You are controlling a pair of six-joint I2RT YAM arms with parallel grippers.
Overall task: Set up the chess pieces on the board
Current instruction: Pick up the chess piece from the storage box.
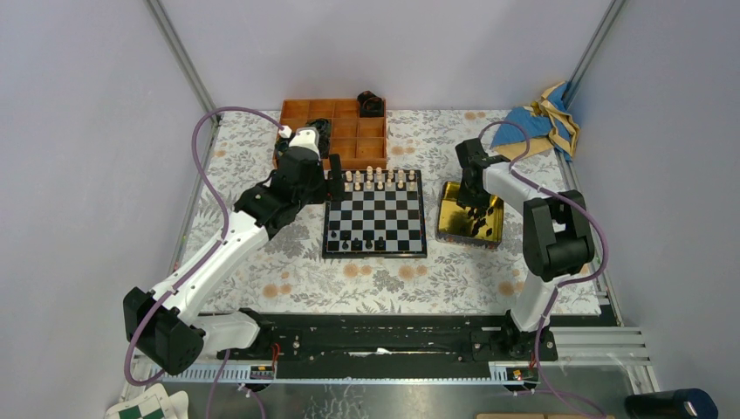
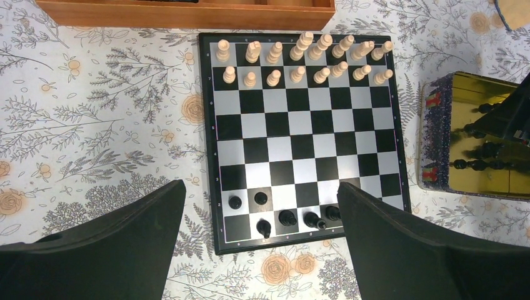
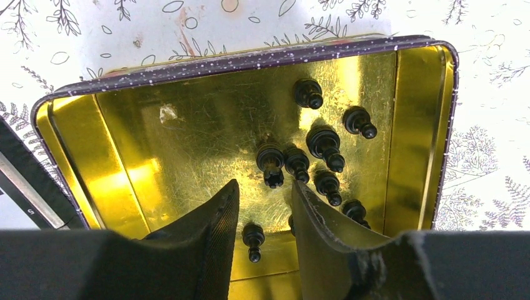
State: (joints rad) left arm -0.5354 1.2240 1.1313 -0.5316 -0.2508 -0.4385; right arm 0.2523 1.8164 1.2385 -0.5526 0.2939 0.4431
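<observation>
The board (image 1: 394, 209) lies mid-table. Cream chessmen fill its two far rows. Several black chess pieces (image 2: 287, 217) stand on its two near rows, towards the left. My left gripper (image 2: 261, 187) hangs high over the board (image 2: 300, 125), open wide and empty; from above it (image 1: 336, 186) sits by the board's far left corner. My right gripper (image 3: 264, 184) is down inside the gold tin (image 3: 250, 59), open a little. One black piece (image 3: 253, 237) lies untouched between its fingers. A black rook (image 3: 270, 164) lies just past the tips. Several more lie to the right.
The gold tin (image 1: 451, 229) sits right of the board. An orange wooden compartment tray (image 1: 349, 131) stands behind the board, with a black coiled ring (image 1: 370, 103) in it. Blue and tan cloths (image 1: 537, 122) lie far right. A green-and-white checkered sheet (image 1: 144, 408) lies off the table, near left.
</observation>
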